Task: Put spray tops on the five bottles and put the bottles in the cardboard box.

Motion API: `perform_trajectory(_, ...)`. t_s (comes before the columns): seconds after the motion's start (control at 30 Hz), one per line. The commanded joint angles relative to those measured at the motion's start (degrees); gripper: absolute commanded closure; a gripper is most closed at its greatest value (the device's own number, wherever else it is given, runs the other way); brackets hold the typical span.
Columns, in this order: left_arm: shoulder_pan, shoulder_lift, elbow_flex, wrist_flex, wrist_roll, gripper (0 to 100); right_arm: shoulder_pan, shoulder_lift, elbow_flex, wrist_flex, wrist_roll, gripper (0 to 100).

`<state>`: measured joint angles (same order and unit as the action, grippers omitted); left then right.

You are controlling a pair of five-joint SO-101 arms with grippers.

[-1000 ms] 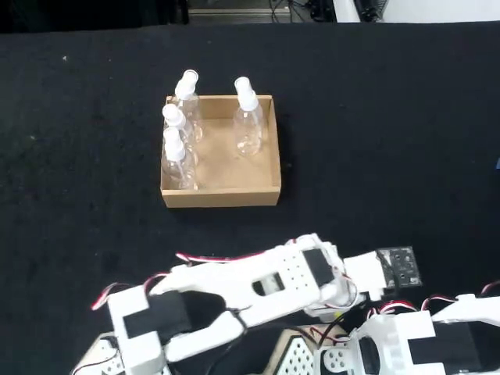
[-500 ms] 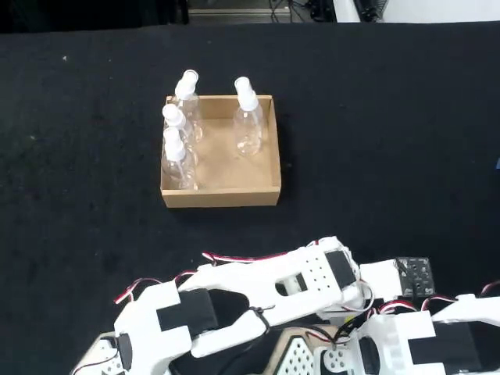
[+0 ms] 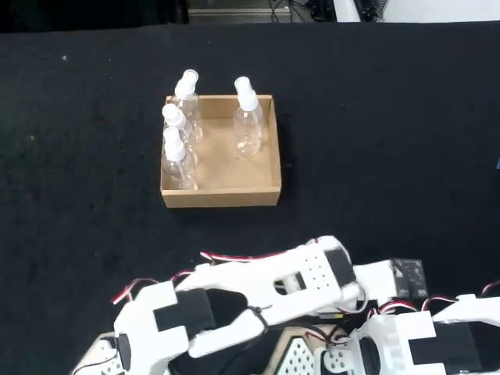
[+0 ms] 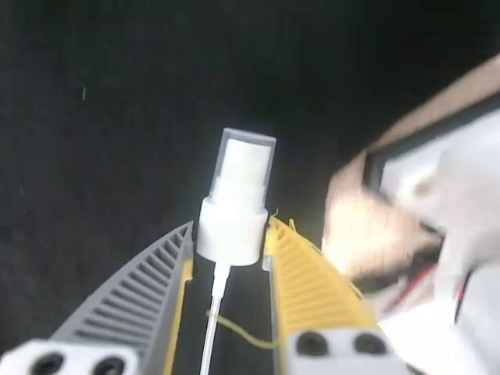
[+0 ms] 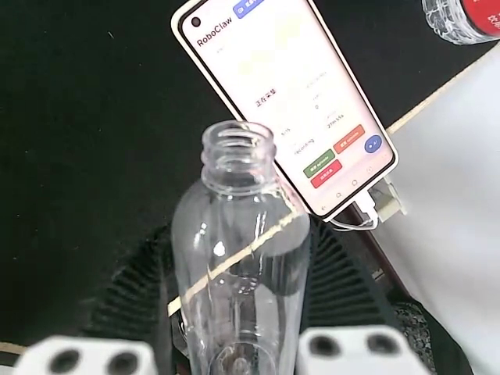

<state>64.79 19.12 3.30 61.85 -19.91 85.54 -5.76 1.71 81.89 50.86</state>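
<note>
My left gripper [image 4: 229, 231] is shut on a white spray top [image 4: 233, 205] with a clear cap; its thin dip tube [image 4: 211, 312] hangs between the fingers. An open clear bottle [image 5: 238, 234] with no top on its neck stands upright in my right gripper [image 5: 238, 262], which is shut on its body. In the high view the cardboard box [image 3: 223, 195] sits left of the table's middle, and several bottles with white spray tops [image 3: 248, 109] stand in it. The left arm [image 3: 297, 281] stretches along the near edge toward the right arm [image 3: 437, 336].
A phone [image 5: 285, 94] with a lit screen lies beyond the held bottle, with a cable plugged into it. Part of a red-labelled bottle [image 5: 465, 19] lies near it, beside a white surface [image 5: 469, 195]. The black table [image 3: 375, 141] spreads around the box.
The left arm has swung right along the near edge toward the right arm, then eased back a little. The box and its bottles have not moved.
</note>
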Motion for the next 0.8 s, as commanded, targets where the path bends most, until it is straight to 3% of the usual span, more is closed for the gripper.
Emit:
perform_trajectory(0.0, -4.2, -12.0, 7.1, 1.4, 1.7, 92, 0.2, -0.7, -3.5, -0.9, 0.4, 92.0)
perform_trajectory(0.17, -9.6, -25.8, 24.6, -1.2, 1.3, 92, -2.0, -0.8, -3.9, 3.6, 0.6, 92.0)
perform_trajectory(0.37, -21.6, -37.6, 38.0, -1.2, 1.1, 92, -8.2, -5.2, -4.7, 9.4, 0.3, 92.0)
perform_trajectory(0.5, -25.5, -46.2, 45.4, -1.0, -2.1, 91, -14.4, -12.2, -2.0, 12.9, -3.3, 92.0)
perform_trajectory(0.77, -34.8, -61.3, 60.1, -1.5, -9.1, 79, -30.8, -27.6, 12.8, 12.7, -11.8, 92.0)
